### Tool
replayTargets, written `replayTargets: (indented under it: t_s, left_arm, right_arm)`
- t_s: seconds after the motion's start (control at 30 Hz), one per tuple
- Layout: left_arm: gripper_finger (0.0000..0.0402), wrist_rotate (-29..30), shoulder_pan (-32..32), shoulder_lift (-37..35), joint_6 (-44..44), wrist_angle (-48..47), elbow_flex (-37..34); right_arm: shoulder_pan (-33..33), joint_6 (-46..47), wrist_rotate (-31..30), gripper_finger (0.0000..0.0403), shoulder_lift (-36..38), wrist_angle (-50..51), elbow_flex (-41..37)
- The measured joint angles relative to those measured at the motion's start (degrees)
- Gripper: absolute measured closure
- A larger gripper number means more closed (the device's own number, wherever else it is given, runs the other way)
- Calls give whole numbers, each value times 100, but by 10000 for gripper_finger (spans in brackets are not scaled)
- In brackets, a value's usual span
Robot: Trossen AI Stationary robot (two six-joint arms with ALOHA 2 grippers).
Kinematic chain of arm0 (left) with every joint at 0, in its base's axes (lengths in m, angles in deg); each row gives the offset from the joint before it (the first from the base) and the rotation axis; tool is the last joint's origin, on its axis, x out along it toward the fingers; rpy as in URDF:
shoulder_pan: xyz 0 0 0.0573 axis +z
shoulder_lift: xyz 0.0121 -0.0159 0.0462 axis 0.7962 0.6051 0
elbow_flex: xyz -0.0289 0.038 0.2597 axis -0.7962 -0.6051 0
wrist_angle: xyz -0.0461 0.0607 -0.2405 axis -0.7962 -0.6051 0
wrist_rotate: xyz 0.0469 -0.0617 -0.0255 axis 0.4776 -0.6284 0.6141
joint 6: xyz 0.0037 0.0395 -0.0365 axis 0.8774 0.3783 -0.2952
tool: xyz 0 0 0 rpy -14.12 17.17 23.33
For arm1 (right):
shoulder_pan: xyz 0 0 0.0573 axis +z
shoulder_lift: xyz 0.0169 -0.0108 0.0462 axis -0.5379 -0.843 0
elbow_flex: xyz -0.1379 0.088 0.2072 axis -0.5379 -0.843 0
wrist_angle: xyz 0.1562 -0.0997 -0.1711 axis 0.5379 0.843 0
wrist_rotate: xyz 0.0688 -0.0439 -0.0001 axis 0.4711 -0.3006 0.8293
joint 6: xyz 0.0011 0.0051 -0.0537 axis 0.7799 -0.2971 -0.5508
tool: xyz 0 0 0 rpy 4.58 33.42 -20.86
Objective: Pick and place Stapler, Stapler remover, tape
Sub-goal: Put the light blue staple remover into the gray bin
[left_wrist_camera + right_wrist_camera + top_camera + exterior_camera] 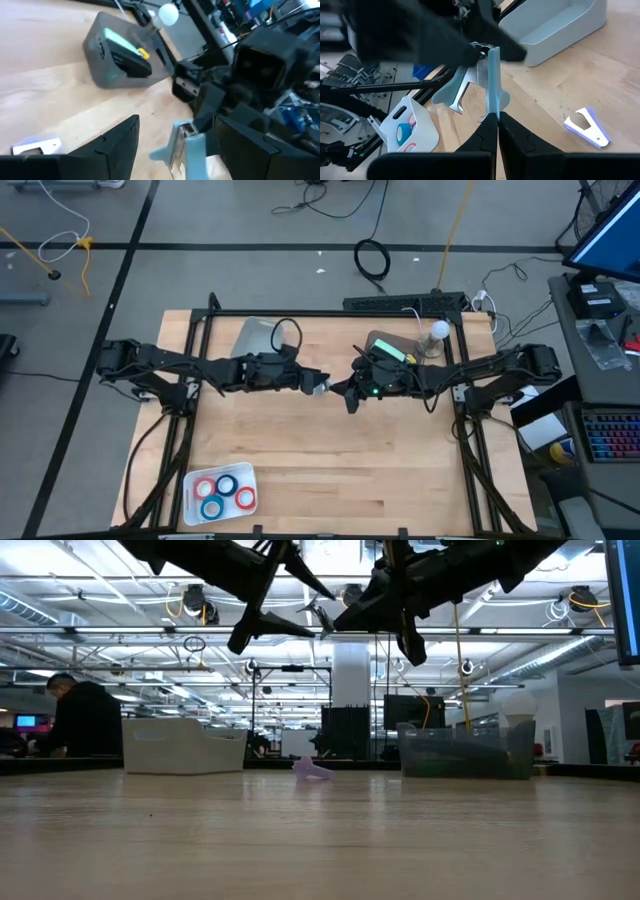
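right end effector (496,116): clenched on light-blue staple remover (487,82)
left end effector (165,145): released, fingers beside it

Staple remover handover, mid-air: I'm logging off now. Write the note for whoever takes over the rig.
Right gripper: shut on the light blue staple remover, held above the table's middle.
Left gripper: open, fingers on either side of that same remover, not closed on it.
Second staple remover, purple and white: loose on the table.
Stapler: in the grey bin at the far side.
Tape: four rolls in the small white tray, near-left corner.
Left to do: probably complete the handover, place the held remover, then fetch the loose one.
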Motion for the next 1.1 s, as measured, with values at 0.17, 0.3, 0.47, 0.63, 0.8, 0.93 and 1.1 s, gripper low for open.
replayTargets:
  t_s: [0.17,0.3,0.47,0.63,0.8,0.93,1.1]
  left_arm:
    - [144,-12,-5,92,-107,14,-7]
    - [145,-13,-4,114,-174,-19,-9]
    - [170,2,13,107,-224,-57,-9]
    - [254,-11,34,105,-142,42,-9]
    - [348,-119,105,105,166,160,-11]
    - [360,-226,124,107,338,180,-13]
    - [358,-277,134,103,312,-54,-11]
  right_arm:
    - [-48,4,-8,403,0,2,0]
    - [-62,-2,-68,403,0,4,0]
    - [-70,-2,-116,403,0,4,0]
    - [-68,7,-105,403,-7,7,-2]
    - [-69,-3,-89,403,-7,7,-2]
    - [-70,-46,-97,398,-7,11,-4]
    - [-68,-131,71,370,-7,23,-4]
